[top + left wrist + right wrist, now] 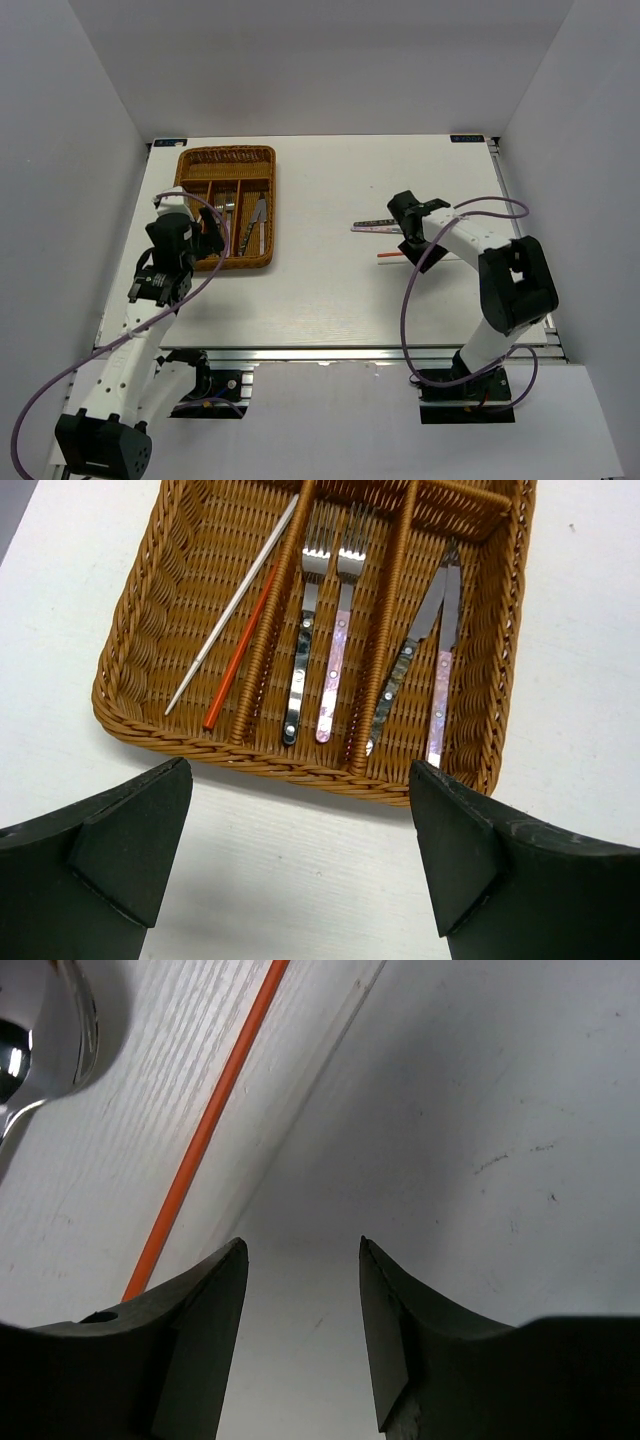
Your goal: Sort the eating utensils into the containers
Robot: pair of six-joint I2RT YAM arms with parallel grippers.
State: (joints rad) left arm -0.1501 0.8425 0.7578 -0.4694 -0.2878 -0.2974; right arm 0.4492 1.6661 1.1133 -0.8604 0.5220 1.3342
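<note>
The woven tray holds a pale chopstick and a red chopstick in its left slot. Two forks lie in the middle slot and two knives in the right one. My left gripper hangs open just short of the tray's near rim, with nothing in it. At the right of the table lie spoons, a red chopstick and a pale chopstick. My right gripper is low over the table beside that red chopstick, jaws part open around bare table. A spoon bowl shows at the left.
Grey walls enclose the white table on three sides. The crosswise slot at the tray's far end shows only partly. A purple cable loops beside the right arm.
</note>
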